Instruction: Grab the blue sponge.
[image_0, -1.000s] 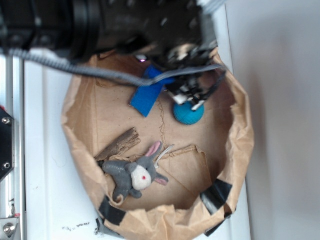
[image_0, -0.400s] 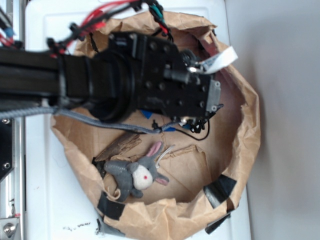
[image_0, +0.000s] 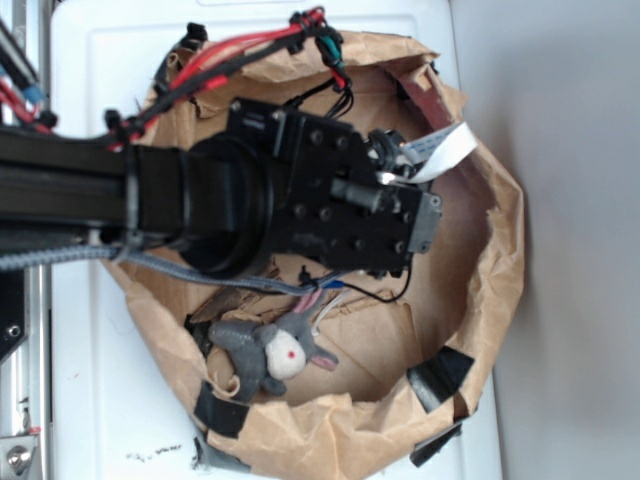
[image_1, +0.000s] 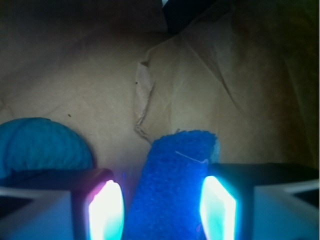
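Blue sponge (image_1: 172, 185): located in the wrist view at 6 o'clock of the frame, lying between the two fingers of the gripper (image_1: 162, 207), its far end pointing toward 12 o'clock and resting on the brown paper floor; hidden in the exterior view beneath the arm. Gripper: jaws apart, one glowing pad (image_1: 106, 210) to each side of the sponge, with a narrow gap visible on the 9 o'clock side and the 3 o'clock pad near or touching the sponge's edge; contact cannot be confirmed. Status, as a judgement: approach and alignment done, the sponge straddled; closing on it and lifting remain, and nothing shows the sponge raised off the paper. Teal-blue textured ball (image_1: 42, 147): at 9 o'clock in the wrist view, just beside the 9 o'clock finger housing and outside the jaws, near enough to be nudged during closing. Crumpled brown paper bag (image_0: 495, 260): rolled-down rim forming a basin on the white counter (image_0: 100, 400), holding all items. Robot arm and wrist housing (image_0: 300, 210): black, covering the basin's centre from 9 o'clock in the exterior view. Grey plush rabbit (image_0: 270, 350): at 6 o'clock of the basin, well apart from the gripper. Black tape patches (image_0: 440, 375): on the rim at 5 and 7 o'clock.
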